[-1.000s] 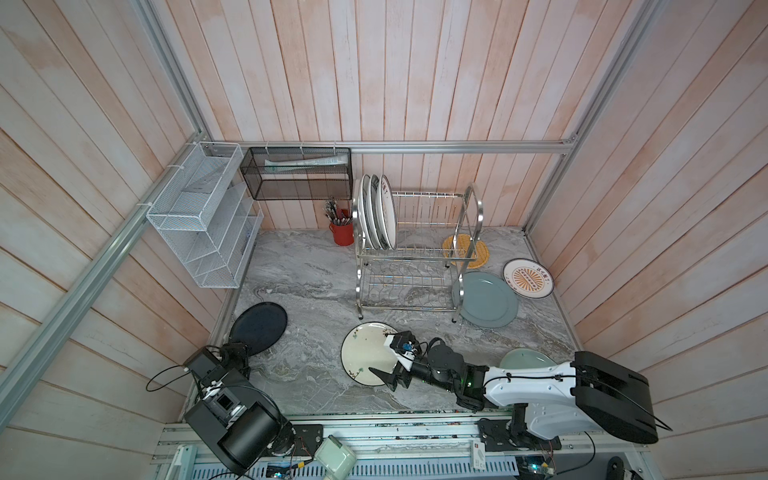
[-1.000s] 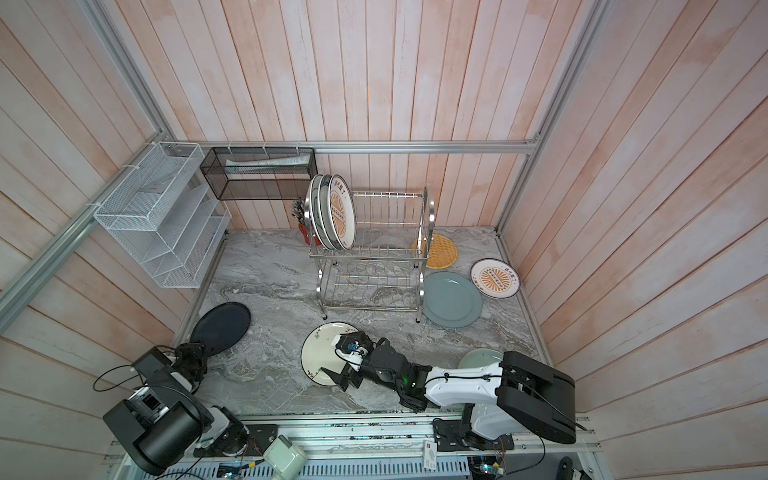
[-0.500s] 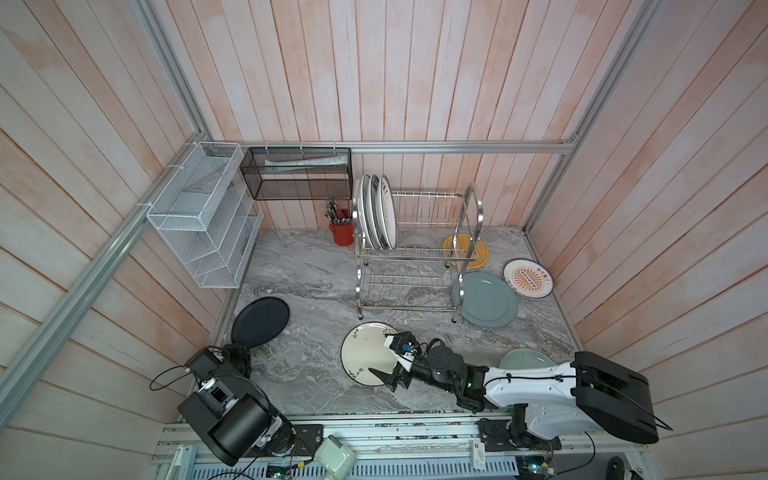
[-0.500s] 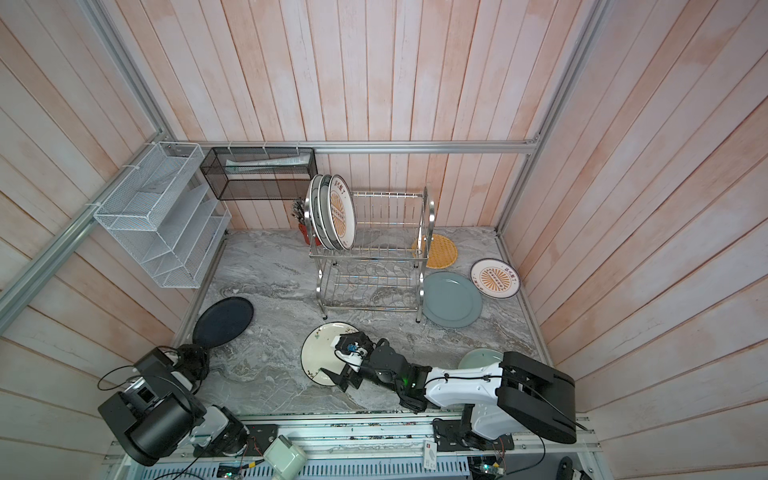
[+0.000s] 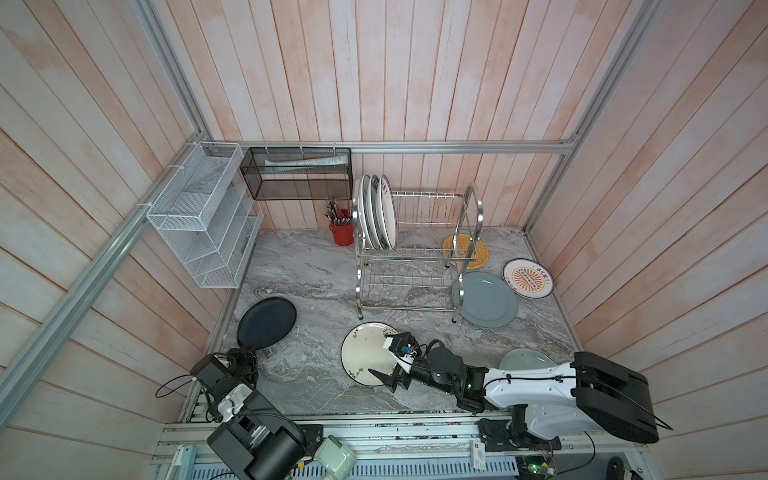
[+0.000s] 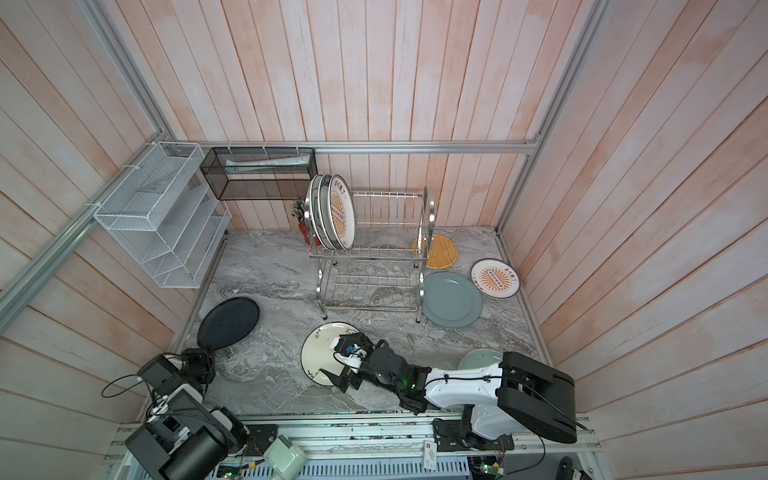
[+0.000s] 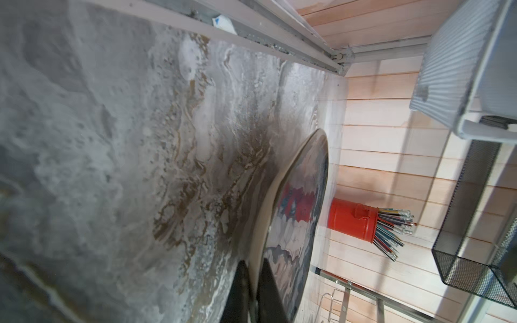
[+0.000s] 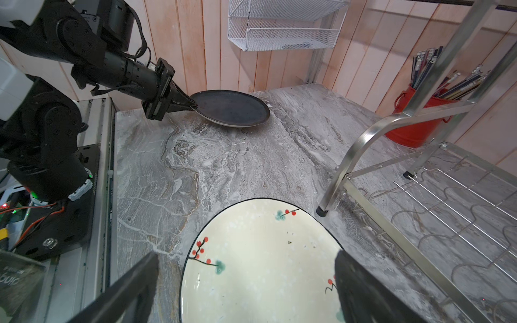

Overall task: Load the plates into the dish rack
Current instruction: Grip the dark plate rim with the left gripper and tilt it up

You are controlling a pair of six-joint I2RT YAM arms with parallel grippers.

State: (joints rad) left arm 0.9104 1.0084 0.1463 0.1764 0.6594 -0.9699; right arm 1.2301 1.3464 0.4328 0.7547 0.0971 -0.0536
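My tabletop (image 5: 316, 266) is grey marble. The dish rack (image 5: 415, 258) stands toward the back, with a red pot (image 5: 342, 234) by its left end. An orange lattice plate (image 5: 478, 253) lies behind the rack's right end, a grey-blue plate (image 5: 488, 299) lies at its right front foot, and a sunburst plate (image 5: 528, 277) lies further right. A cream floral plate (image 5: 363, 353) lies before the rack, and a pale green plate (image 5: 523, 359) sits near right. A black plate (image 5: 266, 323) tilts at the left edge.

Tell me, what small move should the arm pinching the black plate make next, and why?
Probably lift it clear of the counter. The left gripper is shut on the black plate, whose far edge seems to rest there, and the dish rack has free slots.
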